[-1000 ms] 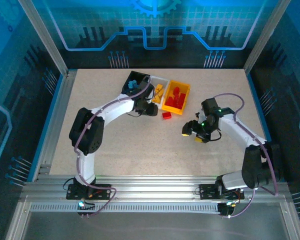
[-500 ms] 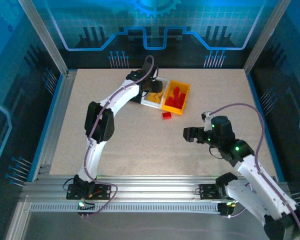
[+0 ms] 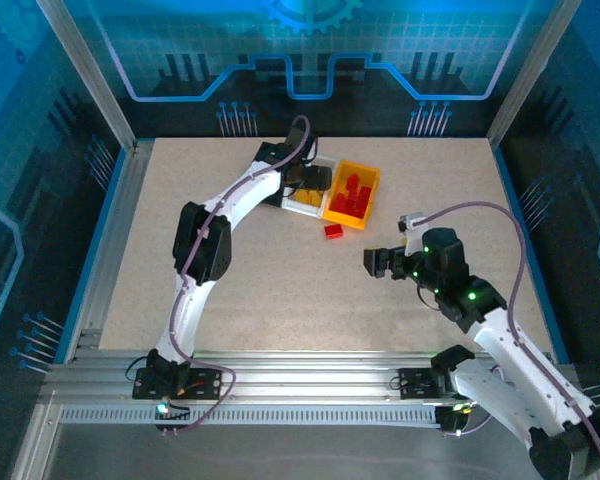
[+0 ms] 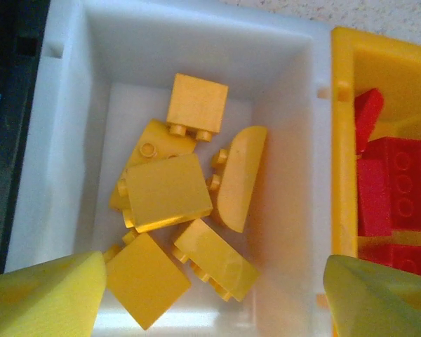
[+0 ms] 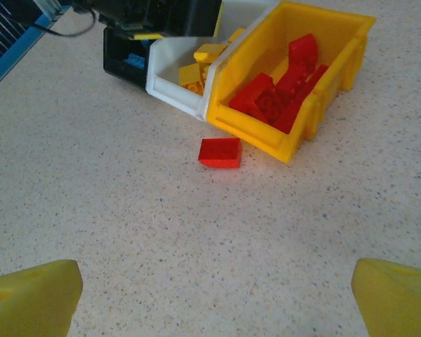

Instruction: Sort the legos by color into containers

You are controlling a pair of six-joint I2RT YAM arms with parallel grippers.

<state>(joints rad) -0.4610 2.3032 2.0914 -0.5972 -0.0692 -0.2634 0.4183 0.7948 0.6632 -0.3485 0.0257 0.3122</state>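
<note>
My left gripper (image 4: 210,305) hangs open over the white bin (image 4: 288,105), with nothing between its yellow fingertips (image 4: 45,295). Several yellow legos (image 4: 167,191) lie loose in that bin. To its right, the orange-yellow bin (image 5: 295,144) holds several red legos (image 5: 277,98). The black bin (image 5: 123,62), on the white bin's other side, shows a bit of blue inside. One red lego (image 5: 220,152) lies on the table just in front of the orange-yellow bin. My right gripper (image 5: 214,309) is open and empty, high over the table, well short of that lego. In the top view the left gripper (image 3: 315,180) covers the bins' left part and the right gripper (image 3: 375,262) sits right of centre.
The three bins stand joined in a row at the back centre of the speckled table (image 3: 280,280). A metal frame (image 3: 120,190) and blue walls border the table. Bare table lies between my right gripper and the loose red lego (image 3: 333,230).
The left gripper moved from in front of the bins to above the white bin and opened. The right arm changed posture, its gripper stayed near the same spot and opened wide.
</note>
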